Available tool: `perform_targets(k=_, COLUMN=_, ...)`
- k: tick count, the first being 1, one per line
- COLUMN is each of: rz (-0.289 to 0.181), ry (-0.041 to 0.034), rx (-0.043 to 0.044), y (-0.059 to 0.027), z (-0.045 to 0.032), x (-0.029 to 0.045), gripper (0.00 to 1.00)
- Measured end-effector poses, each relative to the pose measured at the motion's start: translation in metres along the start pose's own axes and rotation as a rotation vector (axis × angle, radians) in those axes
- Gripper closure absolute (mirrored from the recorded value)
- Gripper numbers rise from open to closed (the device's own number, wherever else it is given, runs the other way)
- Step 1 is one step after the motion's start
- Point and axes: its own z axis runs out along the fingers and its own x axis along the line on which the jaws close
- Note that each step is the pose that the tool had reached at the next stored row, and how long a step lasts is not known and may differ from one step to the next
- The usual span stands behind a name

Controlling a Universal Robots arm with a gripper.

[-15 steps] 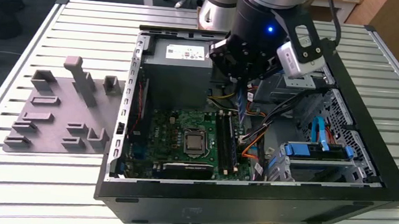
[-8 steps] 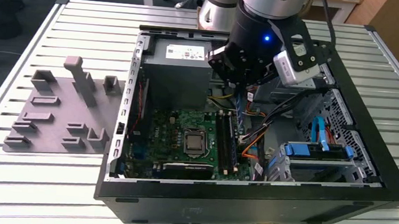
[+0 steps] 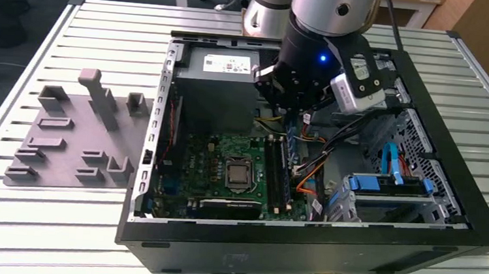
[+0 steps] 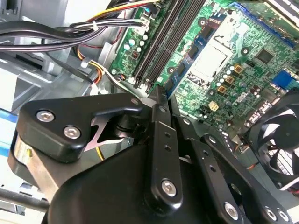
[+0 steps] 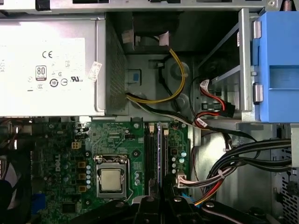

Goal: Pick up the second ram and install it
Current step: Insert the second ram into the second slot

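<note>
My gripper (image 3: 298,115) hangs inside the open computer case (image 3: 450,192), over the motherboard's memory slots (image 3: 274,178). Its black fingers (image 4: 161,107) are pressed together on the second ram (image 3: 291,140), a thin blue stick that hangs below them. In the first wrist view the ram (image 5: 159,149) shows edge-on, running along the dark slots (image 5: 150,154) and in line with them, with the gripper (image 5: 159,205) at the frame's edge. I cannot tell whether the stick touches a slot. In the second wrist view the slots (image 4: 163,37) lie just past the fingertips.
A grey power supply (image 3: 219,63) sits at the case's far end. The bare CPU lies beside the slots. Cable bundles (image 5: 233,163) and a blue drive bay (image 3: 381,185) crowd the exterior view's right. A grey fixture tray (image 3: 79,137) lies outside the case.
</note>
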Motion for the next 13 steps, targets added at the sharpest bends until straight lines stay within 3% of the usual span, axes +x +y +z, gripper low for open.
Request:
perform_targets(k=4, rz=0.0, ry=0.0054, rx=0.0001, y=-0.0003, z=0.006, x=0.0, gripper=0.86)
perform_targets(k=13, rz=-0.001, ry=0.0055, rx=0.0001, y=-0.0029, z=0.0071, x=-0.0002, gripper=0.86)
